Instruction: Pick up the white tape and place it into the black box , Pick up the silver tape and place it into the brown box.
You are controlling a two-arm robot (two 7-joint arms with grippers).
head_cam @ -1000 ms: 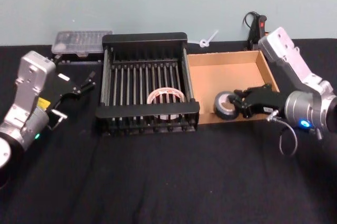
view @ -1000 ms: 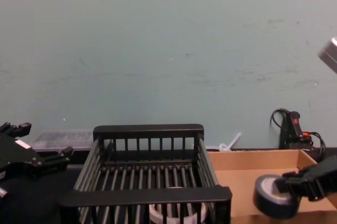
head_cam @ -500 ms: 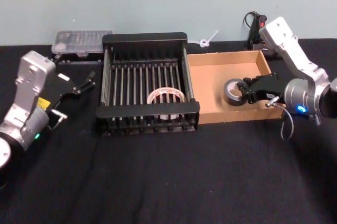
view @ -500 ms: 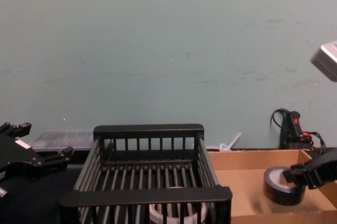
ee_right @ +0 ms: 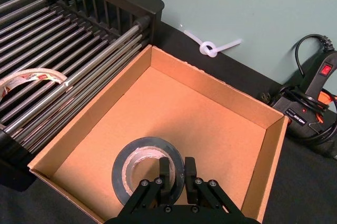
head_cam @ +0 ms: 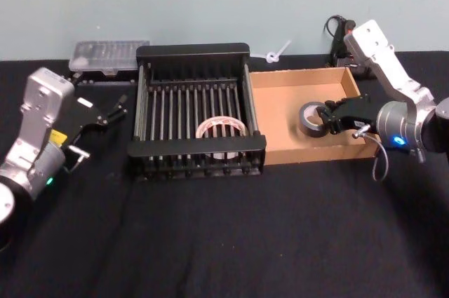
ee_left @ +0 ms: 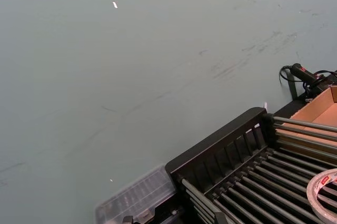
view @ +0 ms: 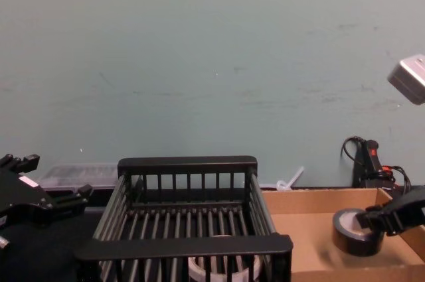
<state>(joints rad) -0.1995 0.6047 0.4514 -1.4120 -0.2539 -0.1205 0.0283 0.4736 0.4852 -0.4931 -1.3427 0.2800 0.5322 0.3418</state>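
Note:
The silver tape (head_cam: 309, 117) is inside the brown box (head_cam: 293, 78), near the middle of its width. My right gripper (head_cam: 325, 118) is shut on the roll's wall. In the right wrist view, one finger of the right gripper (ee_right: 178, 170) sits inside the silver tape (ee_right: 131, 167) and the other outside. I cannot tell whether the roll touches the floor of the box (ee_right: 211, 88). The white tape (head_cam: 221, 128) lies flat on the bars of the black box (head_cam: 191, 50). My left gripper (head_cam: 106, 111) stands open to the left of that box, holding nothing.
A clear plastic case (head_cam: 109, 54) lies at the back left. A black tool with a red switch and cord (head_cam: 343, 34) sits behind the brown box, beside a knotted white tie (head_cam: 276, 53). A grey-green wall closes the back. Black tabletop stretches in front.
My right gripper has carried the silver tape from above the brown box's front wall farther back and to the right, into the box. The left arm has not moved.

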